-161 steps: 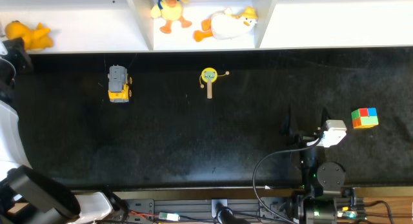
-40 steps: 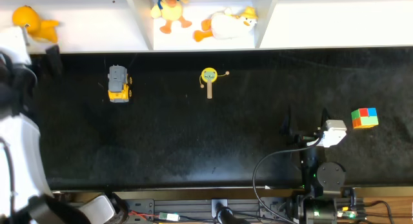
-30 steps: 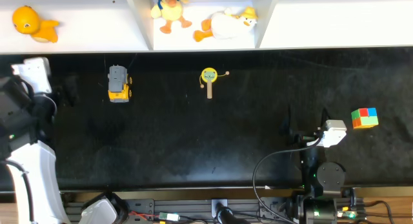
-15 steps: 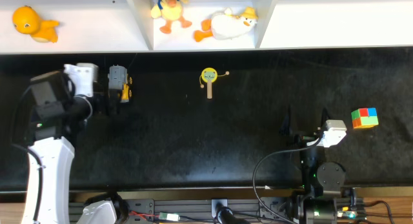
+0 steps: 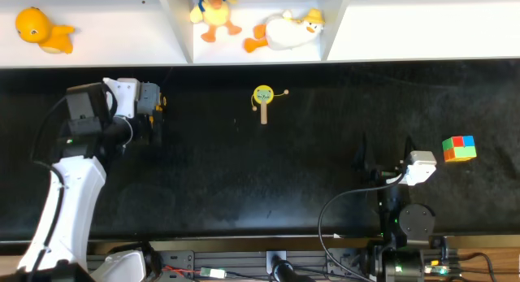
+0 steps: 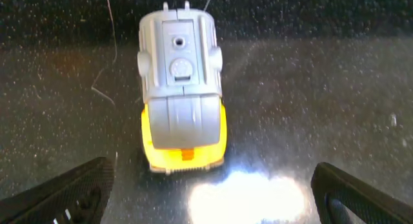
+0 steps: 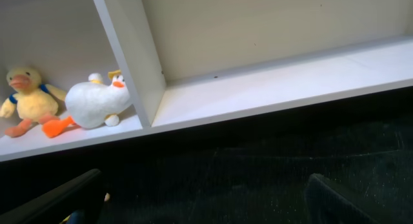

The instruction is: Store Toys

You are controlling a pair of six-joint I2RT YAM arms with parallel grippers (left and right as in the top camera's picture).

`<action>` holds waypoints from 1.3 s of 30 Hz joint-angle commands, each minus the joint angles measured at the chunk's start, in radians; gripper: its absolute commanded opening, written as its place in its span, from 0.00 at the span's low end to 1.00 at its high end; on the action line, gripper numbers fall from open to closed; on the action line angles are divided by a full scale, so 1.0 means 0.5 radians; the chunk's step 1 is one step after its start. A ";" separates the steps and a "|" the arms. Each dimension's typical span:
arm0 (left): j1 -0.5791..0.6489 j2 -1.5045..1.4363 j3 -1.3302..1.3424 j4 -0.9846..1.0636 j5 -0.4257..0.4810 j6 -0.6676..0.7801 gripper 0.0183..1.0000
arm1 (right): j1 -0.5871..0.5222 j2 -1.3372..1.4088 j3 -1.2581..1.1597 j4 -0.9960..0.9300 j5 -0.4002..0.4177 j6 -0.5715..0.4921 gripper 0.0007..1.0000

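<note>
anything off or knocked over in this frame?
Only minor: the white plush duck in the shelf's middle compartment seems to lie on its side, feet toward the upright yellow duck. Toy truck, rattle and cube look fine; nothing spilled or damaged.

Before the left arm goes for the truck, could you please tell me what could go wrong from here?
The open left end effector sits high above the truck, so closing now would catch only air. Its rounded grey top may slip. On the shelf, the orange duck could get knocked.
</note>
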 commanded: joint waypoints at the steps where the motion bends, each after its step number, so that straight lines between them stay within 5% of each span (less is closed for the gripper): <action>1: -0.063 0.089 -0.007 0.100 -0.085 -0.136 1.00 | 0.011 -0.021 -0.027 0.009 0.021 0.008 0.99; 16: -0.164 0.267 -0.007 0.248 -0.406 -0.361 1.00 | 0.011 -0.021 -0.027 0.009 0.021 0.008 1.00; 30: -0.199 0.349 -0.007 0.277 -0.448 -0.359 0.97 | 0.011 -0.021 -0.027 0.009 0.021 0.008 1.00; 33: -0.198 0.349 -0.007 0.278 -0.484 -0.358 0.90 | 0.011 -0.021 -0.027 0.009 0.021 0.008 0.99; 39: -0.199 0.349 -0.007 0.278 -0.496 -0.359 0.55 | 0.011 -0.021 -0.027 0.009 0.021 0.008 0.99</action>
